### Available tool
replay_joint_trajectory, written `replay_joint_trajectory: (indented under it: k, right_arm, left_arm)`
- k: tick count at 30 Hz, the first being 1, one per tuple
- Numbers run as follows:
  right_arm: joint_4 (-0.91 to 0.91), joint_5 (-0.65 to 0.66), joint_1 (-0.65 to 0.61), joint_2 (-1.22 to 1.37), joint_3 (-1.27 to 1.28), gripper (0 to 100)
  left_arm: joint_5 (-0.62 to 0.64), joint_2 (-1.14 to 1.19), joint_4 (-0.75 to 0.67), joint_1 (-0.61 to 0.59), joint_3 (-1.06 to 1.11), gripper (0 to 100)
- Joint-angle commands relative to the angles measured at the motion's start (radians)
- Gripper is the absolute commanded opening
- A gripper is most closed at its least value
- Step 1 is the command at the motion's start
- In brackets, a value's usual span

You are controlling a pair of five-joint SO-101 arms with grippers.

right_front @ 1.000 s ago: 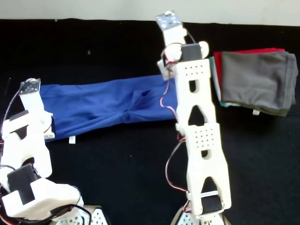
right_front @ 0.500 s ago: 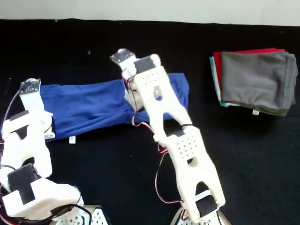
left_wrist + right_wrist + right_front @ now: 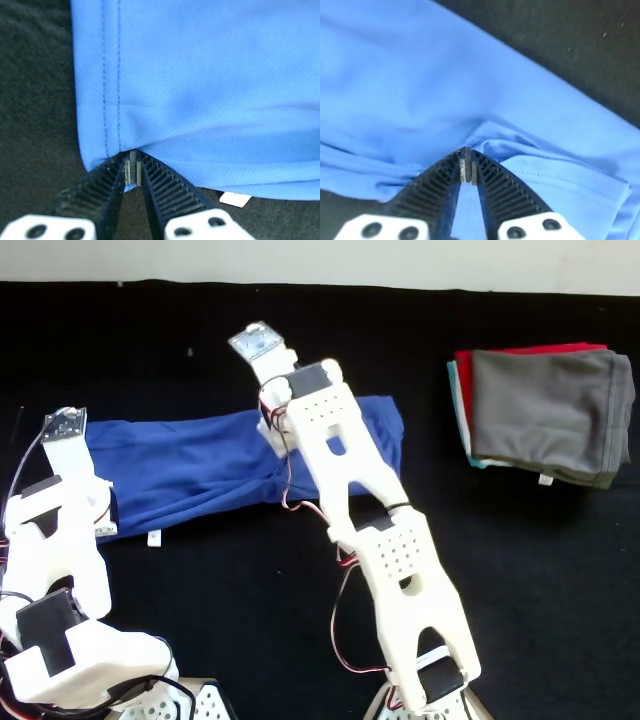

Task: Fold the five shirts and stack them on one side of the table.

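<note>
A blue shirt (image 3: 180, 470) lies as a long strip across the left and middle of the black table (image 3: 250, 590). In the left wrist view my left gripper (image 3: 132, 161) is shut on the stitched end edge of the blue shirt (image 3: 210, 90). The left arm (image 3: 60, 530) stands over the strip's left end. My right gripper (image 3: 466, 161) is shut, its tips pinching a raised fold of the blue shirt (image 3: 395, 85). The right arm (image 3: 340, 460) leans over the shirt's middle and hides that gripper from above.
A stack of folded shirts (image 3: 545, 410), grey on top with red and teal edges under it, sits at the table's right side. A small white tag (image 3: 153, 537) shows at the blue shirt's near edge. Black cloth stretches open along the front.
The right arm has swung left from the shirt's right end, near the stack, to over its middle, uncovering the shirt's right end. The left arm has kept still.
</note>
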Motion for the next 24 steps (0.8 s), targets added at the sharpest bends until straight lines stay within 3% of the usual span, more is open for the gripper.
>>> replay_joint_trajectory:
  k: [1, 8, 17, 24]
  right_arm:
    - [0.087, -0.012, -0.039, -0.105, -0.094, 0.5]
    - [0.223, -0.012, -0.174, -0.09, -0.145, 0.5]
    - [0.209, -0.008, -0.17, 0.093, -0.156, 0.5]
    - [0.26, -0.008, -0.17, 0.005, -0.156, 0.5]
  left_arm:
    - [0.006, -0.002, -0.025, -0.004, 0.004, 1]
    - [0.006, -0.002, -0.025, -0.004, 0.004, 1]
    - [0.006, -0.002, -0.025, -0.004, 0.004, 1]
    - [0.006, -0.002, -0.025, -0.005, 0.004, 1]
